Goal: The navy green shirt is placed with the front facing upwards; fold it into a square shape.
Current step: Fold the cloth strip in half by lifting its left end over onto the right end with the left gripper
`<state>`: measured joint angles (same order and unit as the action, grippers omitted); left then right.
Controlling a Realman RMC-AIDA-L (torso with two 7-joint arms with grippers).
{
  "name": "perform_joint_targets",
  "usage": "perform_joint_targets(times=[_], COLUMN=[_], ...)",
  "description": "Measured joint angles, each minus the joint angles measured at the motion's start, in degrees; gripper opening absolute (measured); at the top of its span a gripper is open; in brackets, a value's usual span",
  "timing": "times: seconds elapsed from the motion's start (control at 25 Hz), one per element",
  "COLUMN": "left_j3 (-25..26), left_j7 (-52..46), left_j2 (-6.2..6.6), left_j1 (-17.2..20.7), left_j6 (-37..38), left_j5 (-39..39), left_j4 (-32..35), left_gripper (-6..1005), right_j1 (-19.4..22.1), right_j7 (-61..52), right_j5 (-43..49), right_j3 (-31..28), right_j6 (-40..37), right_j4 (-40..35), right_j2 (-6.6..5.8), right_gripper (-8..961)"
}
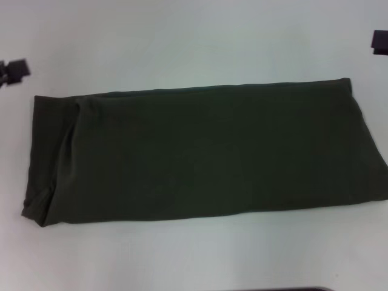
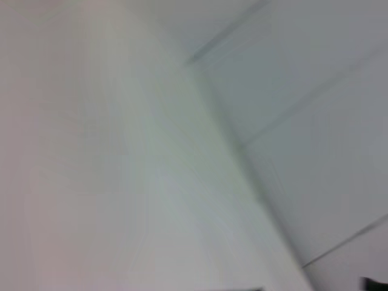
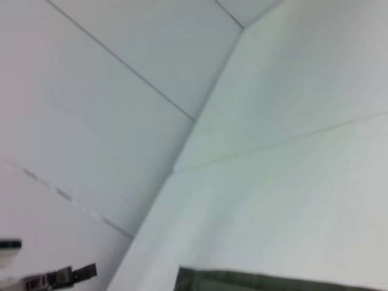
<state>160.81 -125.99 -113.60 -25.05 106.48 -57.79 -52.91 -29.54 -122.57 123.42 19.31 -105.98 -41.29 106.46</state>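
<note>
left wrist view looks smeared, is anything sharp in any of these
Left wrist view: blurred pale surfaces only. Head view: soft, the dark olive-green folded cotton shirt nearly black on the white table. Right wrist view: clearest, with a shirt edge in view.

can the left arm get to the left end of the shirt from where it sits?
Probably yes. The left gripper sits on the bare white table, just beyond the left end of the navy green shirt, with nothing between them. The right gripper is off at the far right edge.

no legible text, no labels
</note>
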Motion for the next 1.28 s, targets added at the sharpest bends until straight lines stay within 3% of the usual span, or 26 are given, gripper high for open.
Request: perform_joint_targets(times=[0.2, 0.56, 0.72, 0.8, 0.88, 1.16, 1.28], left_j3=[-0.3, -0.9, -1.4, -1.5, -1.5, -3.4, -6.1], left_j7=[11.3, 10.3, 15.1, 16.7, 16.4, 7.8, 2.7], left_j2=[-2.43, -2.13, -3.14, -3.86, -4.0, -2.88, -2.94], left_j1=[0.2, -0.6, -0.7, -0.9, -1.1, -1.6, -1.0], left_j6=[-0.4, -1.0, -0.1, -0.2, -0.6, -0.7, -1.0], left_j5=[-5.9, -6.3, -6.6, -7.0, -7.1, -6.0, -5.7], left_j4=[1.8, 4.0, 3.9, 3.7, 3.8, 6.7, 7.8], left_gripper=[573, 575, 576, 576, 577, 580, 581], right_j1=[0.2, 0.2, -0.8, -1.1, -1.2, -0.5, 0.1], right_j7=[8.4, 13.9, 11.7, 11.3, 12.5, 21.0, 24.5], right_j5=[-3.6, -4.5, -2.5, -2.3, -2.6, -2.4, -2.4], right_j3=[-0.1, 0.7, 4.2, 5.1, 5.3, 6.6, 6.5], right_j6=[1.5, 2.8, 6.0, 6.8, 6.8, 5.9, 5.9], right_j4=[8.1, 9.9, 10.2, 8.4, 6.4, -0.6, -1.1], right_j2=[-0.57, 1.04, 1.25, 2.06, 3.15, 8.39, 9.87], right_gripper=[629, 583, 551, 535, 605, 831, 898])
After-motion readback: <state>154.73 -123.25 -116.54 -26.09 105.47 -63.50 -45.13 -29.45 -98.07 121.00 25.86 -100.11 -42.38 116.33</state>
